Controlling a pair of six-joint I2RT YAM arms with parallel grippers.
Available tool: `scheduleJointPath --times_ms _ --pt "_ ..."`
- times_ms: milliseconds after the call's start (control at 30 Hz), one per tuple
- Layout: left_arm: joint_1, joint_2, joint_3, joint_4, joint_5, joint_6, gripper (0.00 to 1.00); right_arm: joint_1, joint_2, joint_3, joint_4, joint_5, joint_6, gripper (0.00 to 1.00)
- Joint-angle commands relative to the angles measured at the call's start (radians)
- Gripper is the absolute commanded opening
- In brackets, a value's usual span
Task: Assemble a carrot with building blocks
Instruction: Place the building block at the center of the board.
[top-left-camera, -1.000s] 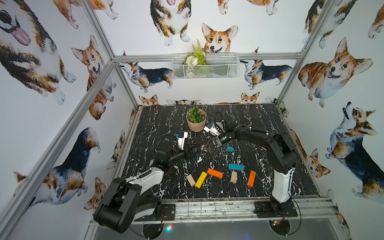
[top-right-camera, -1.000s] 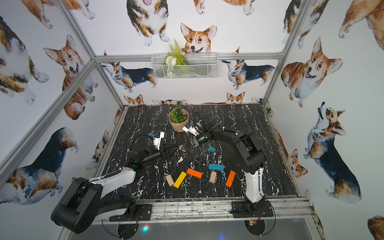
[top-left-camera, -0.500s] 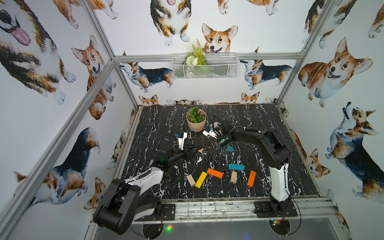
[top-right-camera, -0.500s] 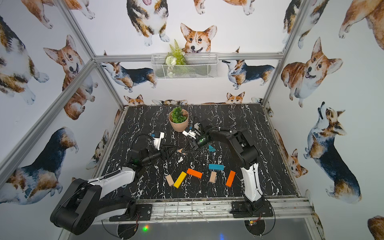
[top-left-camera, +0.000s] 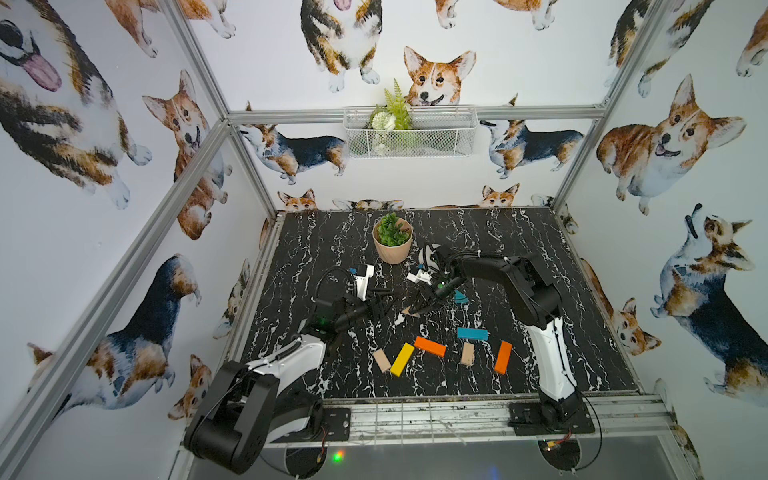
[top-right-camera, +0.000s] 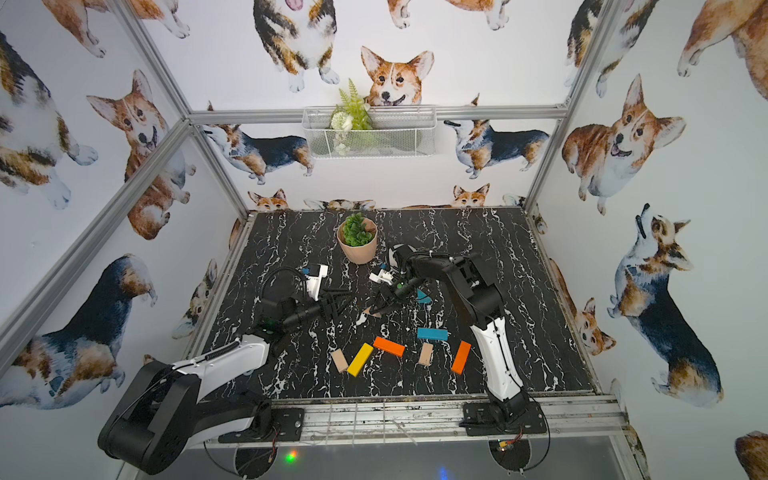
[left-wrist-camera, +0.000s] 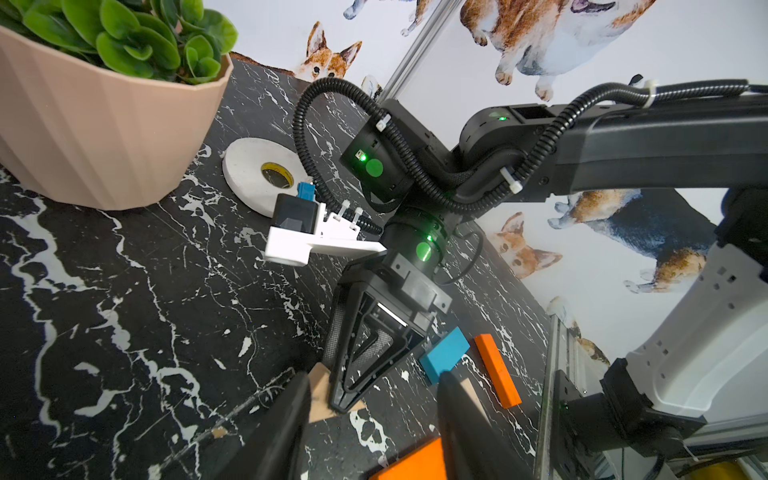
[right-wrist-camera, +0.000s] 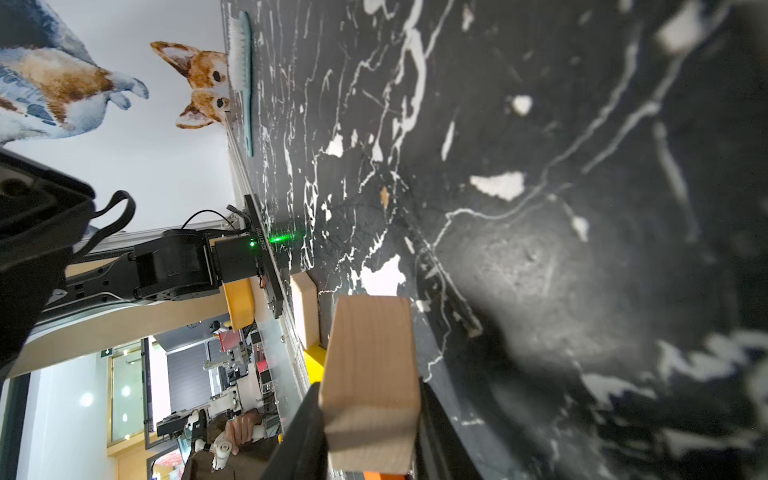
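Nearest me, around 6 o'clock on the table (top-left-camera: 540, 232), six building blocks (top-left-camera: 430, 346) lie loose, none joined, so I judge the carrot unbuilt, with every piece left to place. At centre my right claw (top-left-camera: 417, 309) is clamped on the plain-wood triangle (right-wrist-camera: 370, 382), low over the table. At its 9 o'clock the left claw (top-left-camera: 381, 303) stands apart, empty. The blue triangle (top-left-camera: 460, 297) lies at its 3 o'clock, the potted plant (top-left-camera: 392, 241) at 12.

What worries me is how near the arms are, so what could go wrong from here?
The open left gripper points at the right gripper, close by; they might collide. The right gripper pinches the plain wood block at one end only, so it could twist or slip when set down.
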Motion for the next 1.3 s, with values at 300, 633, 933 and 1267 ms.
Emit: scheduleJointPath --times_ms 300,633,933,1267 --pt "-0.037 0.015 0.019 0.060 0.133 0.089 0.46 -0.020 -0.033 0.017 -0.113 -0.164 -0.038 0.00" --pt "-0.198 -0.247 0.040 -0.305 -0.086 0.443 0.63 -0.033 -0.167 0.053 -0.431 -0.151 -0.249 0.00" --pt "-0.210 -0.221 0.058 -0.340 -0.146 0.464 0.77 -0.028 -0.257 -0.030 -0.439 -0.212 -0.278 0.00" --pt "-0.261 -0.181 0.073 -0.328 -0.074 0.510 0.80 -0.003 -0.234 -0.029 -0.472 -0.221 -0.312 0.00"
